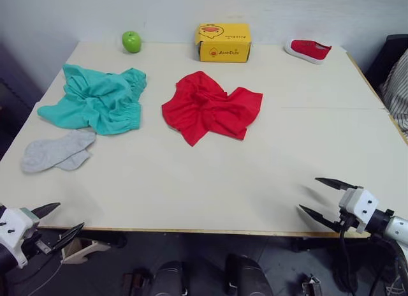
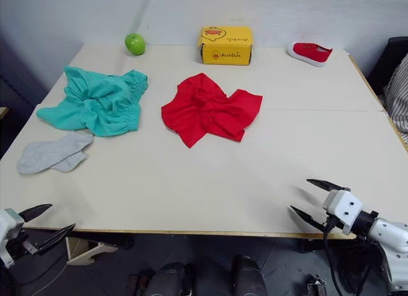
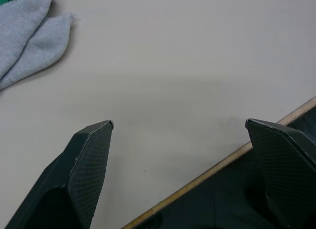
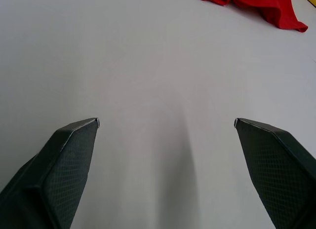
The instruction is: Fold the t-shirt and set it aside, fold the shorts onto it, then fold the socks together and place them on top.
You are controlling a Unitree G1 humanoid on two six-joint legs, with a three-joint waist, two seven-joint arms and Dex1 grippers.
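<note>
Pale rectangular worktop (image 1: 210, 194), near strip bare. Left tool (image 1: 57, 221) and right tool (image 1: 319, 197) gape empty at its near edge. One crumpled red t-shirt (image 1: 210, 108), one teal shorts (image 1: 99, 98), seemingly two overlapping grey socks (image 1: 57, 150).

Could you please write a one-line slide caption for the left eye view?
Crumpled t-shirt, shorts and socks lie unfolded on the table; both open tools wait at its near edge.

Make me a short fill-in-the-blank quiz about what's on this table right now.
1. The crumpled t-shirt is coloured ____.
2. The fruit beside the yellow box is a green ____.
3. The grey socks lie nearest the ____ gripper.
4. The right gripper is ____.

Missing words: red; apple; left; open
</note>
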